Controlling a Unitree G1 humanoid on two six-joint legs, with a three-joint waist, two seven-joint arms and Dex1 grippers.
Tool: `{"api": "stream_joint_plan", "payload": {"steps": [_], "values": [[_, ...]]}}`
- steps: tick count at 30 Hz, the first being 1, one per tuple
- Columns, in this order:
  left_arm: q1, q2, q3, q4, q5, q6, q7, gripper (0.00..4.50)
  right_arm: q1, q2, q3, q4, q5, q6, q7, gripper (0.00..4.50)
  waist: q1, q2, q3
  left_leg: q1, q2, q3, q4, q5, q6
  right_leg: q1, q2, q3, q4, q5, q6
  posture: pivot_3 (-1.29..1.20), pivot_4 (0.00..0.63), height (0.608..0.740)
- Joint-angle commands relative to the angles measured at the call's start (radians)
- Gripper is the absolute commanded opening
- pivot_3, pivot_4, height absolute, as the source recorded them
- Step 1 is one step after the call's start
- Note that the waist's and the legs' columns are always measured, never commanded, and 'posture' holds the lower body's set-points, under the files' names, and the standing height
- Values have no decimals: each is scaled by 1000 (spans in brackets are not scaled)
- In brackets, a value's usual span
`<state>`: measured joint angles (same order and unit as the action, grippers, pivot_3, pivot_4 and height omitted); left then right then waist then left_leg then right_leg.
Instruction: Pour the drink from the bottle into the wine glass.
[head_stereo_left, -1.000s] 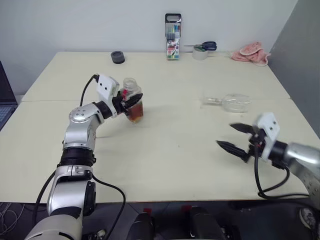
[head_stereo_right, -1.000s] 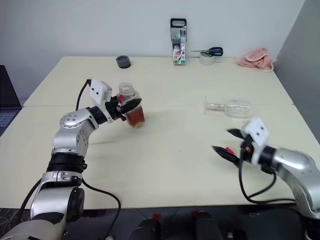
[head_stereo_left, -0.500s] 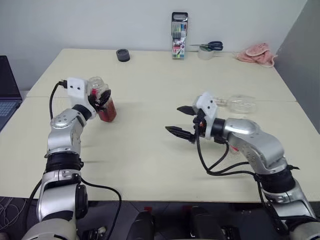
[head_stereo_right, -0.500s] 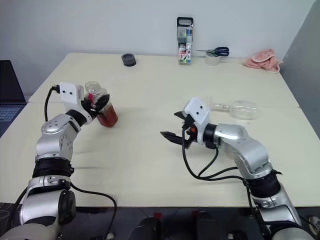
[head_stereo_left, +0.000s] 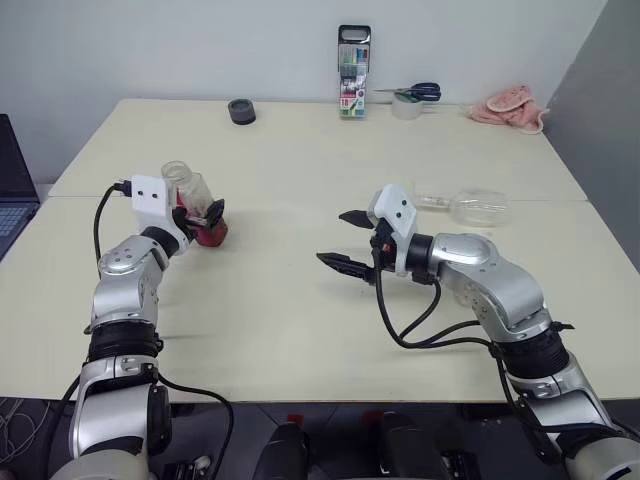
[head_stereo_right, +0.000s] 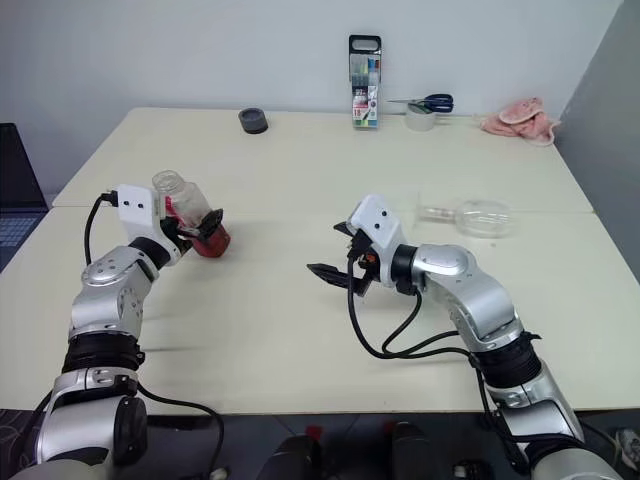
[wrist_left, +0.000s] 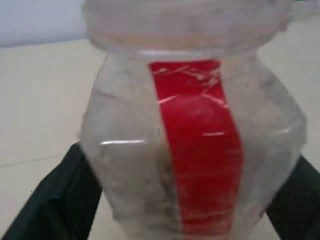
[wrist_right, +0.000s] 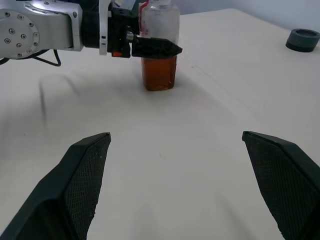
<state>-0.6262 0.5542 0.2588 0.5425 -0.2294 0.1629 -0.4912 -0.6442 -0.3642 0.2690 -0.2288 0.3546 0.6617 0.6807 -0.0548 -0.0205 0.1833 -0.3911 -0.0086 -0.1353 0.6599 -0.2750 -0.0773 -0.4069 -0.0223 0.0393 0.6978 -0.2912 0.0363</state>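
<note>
1. While the bottle (head_stereo_left: 196, 203) stands on the desk (head_stereo_left: 300, 300) at its left side, the left hand (head_stereo_left: 205, 212) brackets it, fingers (wrist_right: 152, 47) on either side; grip or gap, cannot tell.
2. Drink (wrist_right: 159, 73) fills the bottle's lower part.
3. Right hand (head_stereo_left: 341, 240) hovers mid-desk, spread wide, empty.
4. Wine glass (head_stereo_left: 470, 207) lies on its side behind the right hand.
</note>
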Motion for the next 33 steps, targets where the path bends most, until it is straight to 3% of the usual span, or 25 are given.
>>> {"api": "stream_joint_plan", "payload": {"steps": [1, 16, 23, 28, 33], "values": [[5, 10, 14, -46, -7, -17, 2, 4470, -19, 13, -17, -46, 12, -11, 12, 4500, 0, 0, 0, 0, 0, 0, 0, 0, 0, 0, 0, 0, 0, 0, 0, 0, 150, 740], [224, -2, 14, -123, 41, -179, 40, 4470, 165, -3, 4, -68, -125, -148, -34, 4500, 0, 0, 0, 0, 0, 0, 0, -1, 2, 0, 0, 1, 0, 0, 0, 0, 150, 740], [380, 4, 50, -275, -4, -157, 31, 4470, 315, -8, -75, -175, -97, -80, -97, 4500, 2, 0, 0, 0, 1, 0, -1, -2, 2, 0, 0, 1, 0, 0, 0, 0, 150, 740], [558, 29, 8, -534, -97, -123, -147, 4470, 375, 176, -288, -223, 35, 93, -324, 4500, 5, 0, 0, 1, 3, 0, -1, -2, 2, 0, -1, 2, 0, 0, 0, 0, 150, 740], [552, 79, -99, -661, -130, -95, -335, 4470, 324, 449, -461, -168, 198, 190, -544, 4500, 10, 1, 0, 2, 2, 0, -2, -2, 2, 1, 2, 1, 0, 0, 0, 0, 150, 740]]}}
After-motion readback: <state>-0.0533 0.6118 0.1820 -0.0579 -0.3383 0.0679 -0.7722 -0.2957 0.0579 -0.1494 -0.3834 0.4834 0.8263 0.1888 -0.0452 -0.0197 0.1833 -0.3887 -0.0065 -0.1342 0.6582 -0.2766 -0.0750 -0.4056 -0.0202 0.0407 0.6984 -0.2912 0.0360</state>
